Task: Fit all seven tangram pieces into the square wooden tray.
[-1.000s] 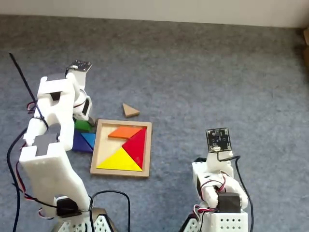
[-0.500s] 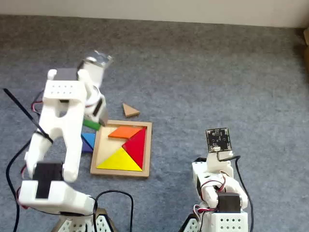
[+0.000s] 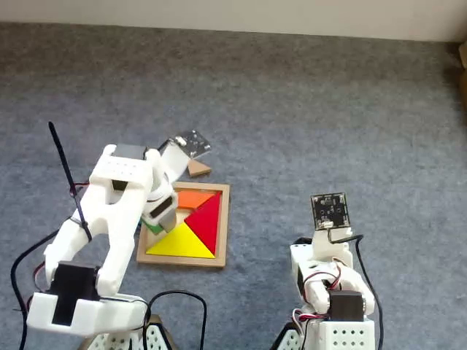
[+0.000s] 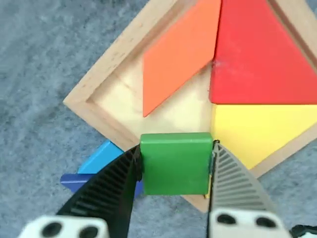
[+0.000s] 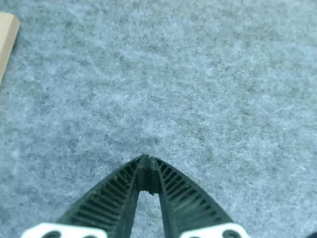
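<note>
The blue piece (image 4: 99, 156) is half hidden behind the left gripper (image 4: 176, 149), which pinches a green square (image 4: 174, 171) over the tray's (image 4: 114, 59) left edge. The right gripper (image 5: 147, 161) is closed tight, holding nothing.

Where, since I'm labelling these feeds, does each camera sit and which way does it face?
High view: fixed above, looking down on grey carpet, wooden tray and both arms.
Left wrist view: on that wrist, looking down past the left gripper, shut on the green square, at the tray's corner.
Right wrist view: on that wrist, facing bare carpet past the shut right gripper.
Shared: high and left wrist both show tray and green square.
</note>
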